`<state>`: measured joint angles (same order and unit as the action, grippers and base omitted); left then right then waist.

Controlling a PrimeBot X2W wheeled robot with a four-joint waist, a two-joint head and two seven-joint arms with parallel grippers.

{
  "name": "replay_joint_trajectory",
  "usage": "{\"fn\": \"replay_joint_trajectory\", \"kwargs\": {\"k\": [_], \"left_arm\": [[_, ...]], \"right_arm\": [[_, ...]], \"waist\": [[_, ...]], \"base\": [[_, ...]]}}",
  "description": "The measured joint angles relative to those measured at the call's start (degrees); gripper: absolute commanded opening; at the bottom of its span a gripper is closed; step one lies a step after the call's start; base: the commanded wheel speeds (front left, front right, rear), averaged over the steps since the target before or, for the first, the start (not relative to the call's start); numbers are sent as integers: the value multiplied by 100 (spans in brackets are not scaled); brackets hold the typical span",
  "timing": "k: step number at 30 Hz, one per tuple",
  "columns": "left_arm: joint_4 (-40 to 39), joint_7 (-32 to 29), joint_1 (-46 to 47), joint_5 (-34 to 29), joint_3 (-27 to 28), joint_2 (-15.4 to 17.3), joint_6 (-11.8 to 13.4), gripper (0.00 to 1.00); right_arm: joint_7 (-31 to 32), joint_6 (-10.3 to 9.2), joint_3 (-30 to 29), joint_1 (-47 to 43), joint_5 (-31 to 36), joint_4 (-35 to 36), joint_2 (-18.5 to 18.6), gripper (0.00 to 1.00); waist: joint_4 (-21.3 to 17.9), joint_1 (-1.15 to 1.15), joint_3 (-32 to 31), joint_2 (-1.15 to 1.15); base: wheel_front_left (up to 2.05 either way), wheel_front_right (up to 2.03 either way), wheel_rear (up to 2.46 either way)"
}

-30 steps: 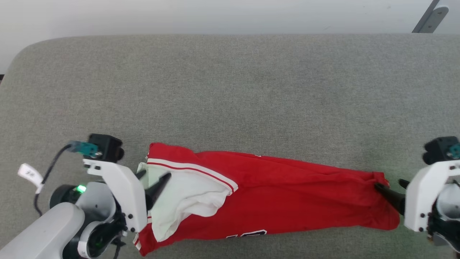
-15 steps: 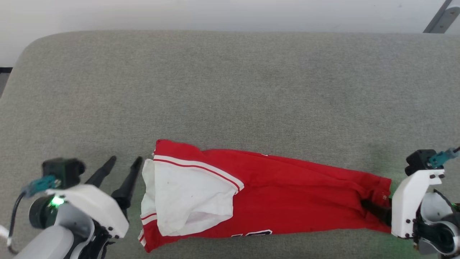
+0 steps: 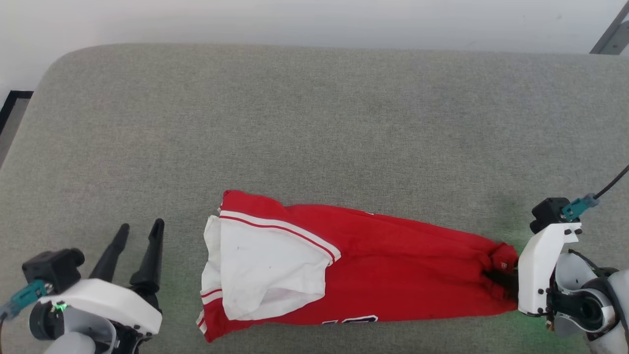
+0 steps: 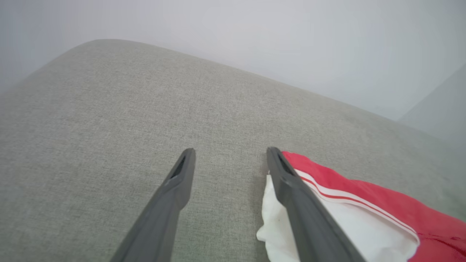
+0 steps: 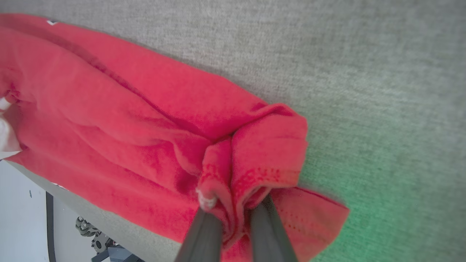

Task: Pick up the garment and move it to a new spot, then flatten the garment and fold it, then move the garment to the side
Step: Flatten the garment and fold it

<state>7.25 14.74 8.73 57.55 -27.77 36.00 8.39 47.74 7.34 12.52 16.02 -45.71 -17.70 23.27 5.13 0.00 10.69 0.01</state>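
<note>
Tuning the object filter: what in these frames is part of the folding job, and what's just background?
Job:
- garment, bunched lengthwise
- right gripper, shut on its red end
- left gripper, open beside its white end

Background:
- grey padded surface underneath
- grey metal bar, top right corner
- pale wall

Head cam looks steeply down on the grey fabric worktop point(image 3: 314, 123); wrist cams sit low and close, all sharing the red-and-white jersey shirt point(image 3: 393, 265).

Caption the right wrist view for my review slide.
Right pincer pinching a bunched fold of the red garment on the grey padded surface.
</note>
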Motion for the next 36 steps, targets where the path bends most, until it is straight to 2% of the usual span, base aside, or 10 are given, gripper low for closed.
{"fn": "replay_joint_trajectory", "kwargs": {"k": [8, 18, 24, 29, 32, 36], "left_arm": [[4, 23, -557, -658, 1079, -700, -504, 100], [85, 23, -964, -1474, 1985, -1408, -1134, 100], [168, 23, -1145, -1692, 2286, -1684, -1367, 100], [140, 23, -1198, -1934, 2507, -1823, -1483, 100], [158, 23, -1277, -2037, 2572, -1916, -1504, 100], [159, 23, -1345, -2151, 2621, -1993, -1546, 100]], "right_arm": [[-154, 15, 65, 36, -535, -33, 286, 0], [-337, 15, -420, 93, -657, -528, 899, 0], [-394, 15, -762, 261, -504, -1049, 1263, 0], [-503, 15, -956, 429, -345, -1469, 1395, 0], [-504, 15, -948, 463, -311, -1477, 1378, 0], [-517, 14, -854, 371, -433, -1035, 1327, 0]], "waist": [[-8, 0, -96, 0], [-75, 0, -227, 0], [-144, 0, -310, 0], [-221, 0, -373, 0], [-266, 0, -420, 0], [-333, 0, -506, 0]], "base": [[0, 0, 0], [0, 0, 0], [0, 0, 0], [0, 0, 0], [0, 0, 0], [0, 0, 0]]}}
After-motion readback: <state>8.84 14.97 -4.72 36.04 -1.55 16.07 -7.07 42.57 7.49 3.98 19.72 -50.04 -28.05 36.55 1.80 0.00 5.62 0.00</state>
